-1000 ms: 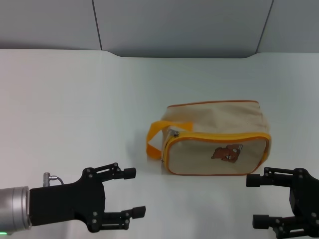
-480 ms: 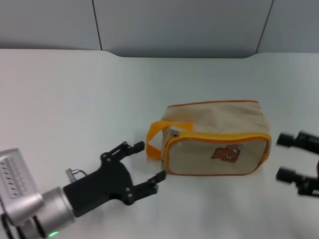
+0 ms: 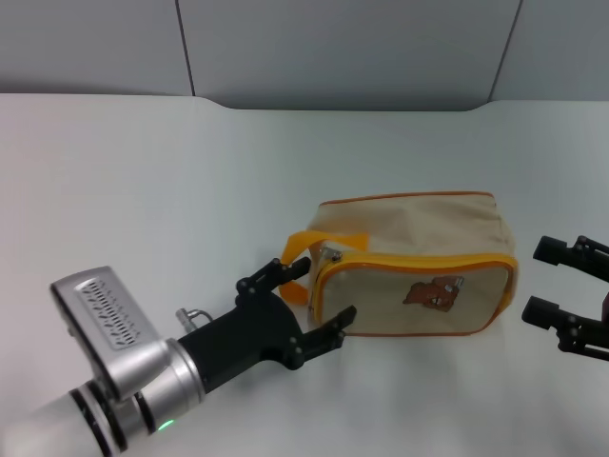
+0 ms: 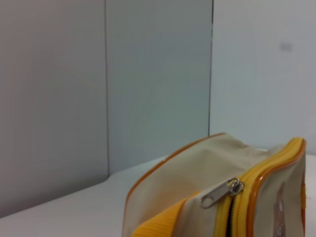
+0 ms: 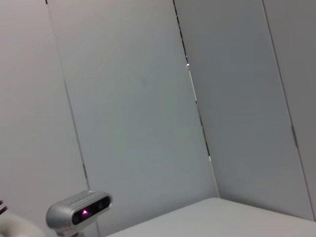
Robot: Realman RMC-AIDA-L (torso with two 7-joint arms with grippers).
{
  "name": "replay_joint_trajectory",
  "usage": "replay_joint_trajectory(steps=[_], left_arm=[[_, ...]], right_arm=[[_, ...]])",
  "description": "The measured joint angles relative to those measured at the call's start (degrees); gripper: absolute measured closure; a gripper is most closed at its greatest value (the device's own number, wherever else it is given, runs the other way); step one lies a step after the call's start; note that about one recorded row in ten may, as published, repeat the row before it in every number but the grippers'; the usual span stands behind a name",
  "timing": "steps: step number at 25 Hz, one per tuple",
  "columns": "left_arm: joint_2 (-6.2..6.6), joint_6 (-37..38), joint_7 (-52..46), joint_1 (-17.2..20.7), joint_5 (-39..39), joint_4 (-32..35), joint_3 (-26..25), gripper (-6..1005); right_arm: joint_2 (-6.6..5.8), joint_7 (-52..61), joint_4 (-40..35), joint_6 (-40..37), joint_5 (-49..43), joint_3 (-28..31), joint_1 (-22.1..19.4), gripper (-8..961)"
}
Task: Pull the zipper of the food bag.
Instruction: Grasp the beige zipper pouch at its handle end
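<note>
The beige food bag point(image 3: 419, 252) with orange-yellow piping and a brown bear picture lies on the white table. Its orange-yellow loop handle point(image 3: 297, 262) hangs at its left end. The silver zipper pull point(image 3: 333, 254) sits at the bag's upper left corner; it also shows in the left wrist view point(image 4: 221, 192), sticking out to the left of the zip track. My left gripper point(image 3: 319, 293) is open, its fingers on either side of the handle at the bag's left end. My right gripper point(image 3: 544, 281) is open, just right of the bag and not touching it.
The white table point(image 3: 143, 190) reaches back to a grey panel wall point(image 3: 343, 48). The right wrist view shows wall panels, part of the table and a grey camera unit point(image 5: 79, 207).
My left gripper has moved down and right from the front left to the bag's handle end. My right gripper has risen from the front right corner to beside the bag's right end.
</note>
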Motion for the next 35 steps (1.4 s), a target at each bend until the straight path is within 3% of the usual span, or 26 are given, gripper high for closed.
replay_joint_trajectory(steps=[7,10,13,26,27,35], left_arm=[[0.00,-1.7,-0.4,-1.5,1.3,-0.5,-0.3,227],[0.00,-2.0,-0.2,-1.6,1.3,-0.6,-1.0,338],[0.00,-2.5,0.2,-1.7,1.3,-0.7,-1.5,448],[0.00,1.5,6.4,-0.3,1.4,-1.6,-3.1,713],[0.00,4.4,8.0,0.7,1.3,-1.4,-3.7,734],[0.00,6.7,14.0,1.4,1.5,-0.7,-4.8,874]], right_arm=[[-0.20,0.0,-0.7,-1.8,-2.9,-7.3,0.6,134],[0.04,0.0,-1.2,-1.4,-2.9,-7.4,0.6,134],[0.10,0.0,-1.2,-1.3,-2.6,-7.1,0.6,134],[0.30,0.0,-1.3,-1.2,-2.0,-6.2,0.1,133],[0.39,0.0,-1.3,-1.2,-1.9,-5.3,0.1,133],[0.50,0.0,-1.0,-1.8,-1.8,-0.6,-0.1,133]])
